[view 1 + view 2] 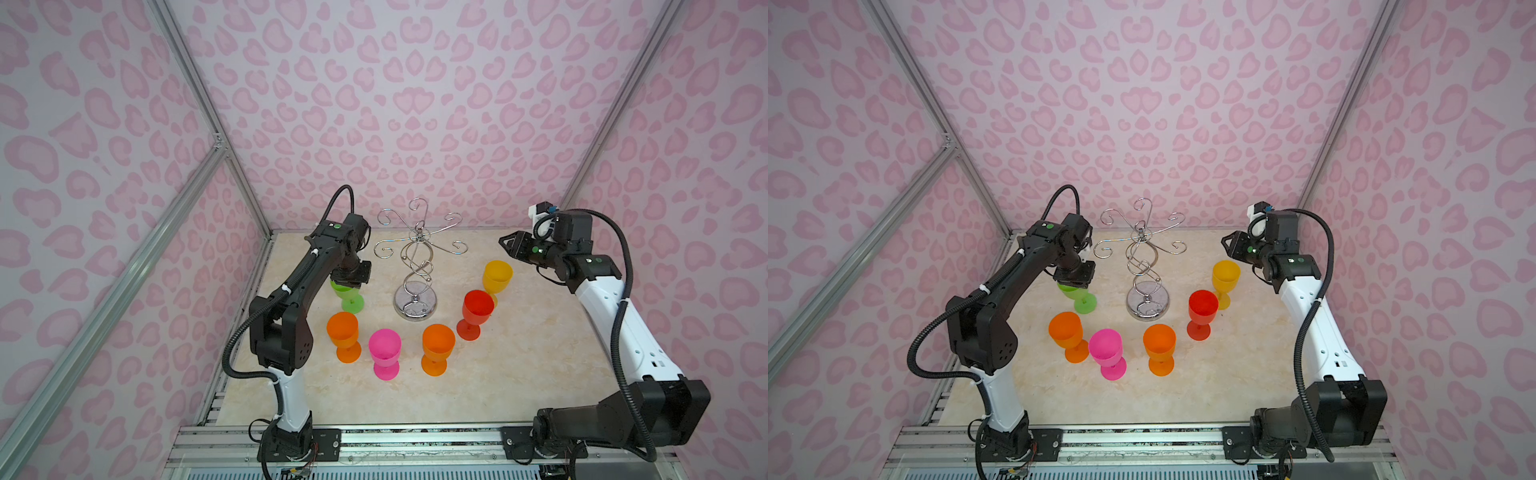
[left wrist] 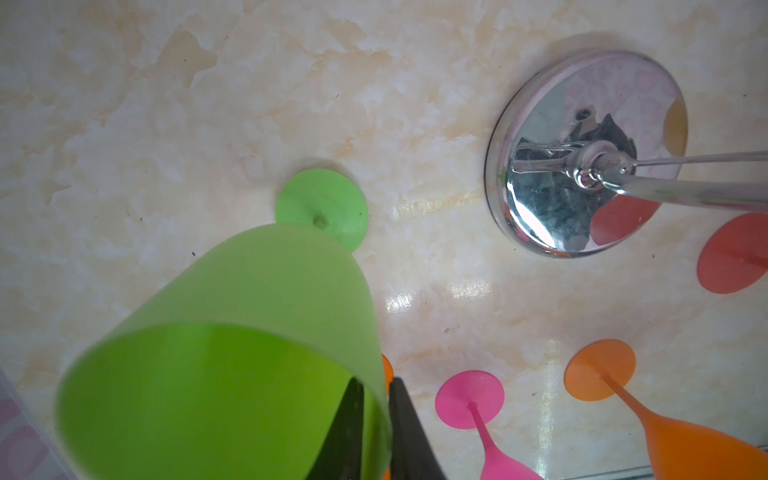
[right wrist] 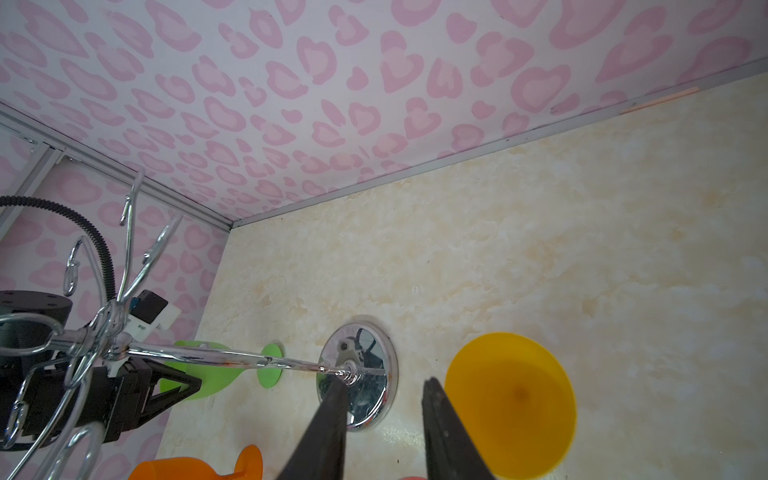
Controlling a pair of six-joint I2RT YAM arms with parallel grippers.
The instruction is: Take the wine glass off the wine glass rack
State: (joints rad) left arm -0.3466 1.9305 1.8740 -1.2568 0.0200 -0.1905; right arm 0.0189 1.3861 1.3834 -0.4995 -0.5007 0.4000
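Inside the green wine glass [image 2: 249, 291] sits one left jaw.

A booth of pink-spotted walls around a marble-look table.
Pale lilac wall panels [image 1: 415, 104] printed with pink heart-like leopard spots closed in three sides, joined by silver aluminium corner struts [image 1: 201, 95]. The glossy cream marble-patterned tabletop [image 1: 519, 374] caught soft white glints of light [image 2: 401, 301], and ribbed silver metal rails [image 1: 415, 440] ran along its near edge.

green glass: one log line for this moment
rack: hooks empty | green glass: foot on table | left gripper: fingers straddle its rim | right gripper: open, empty
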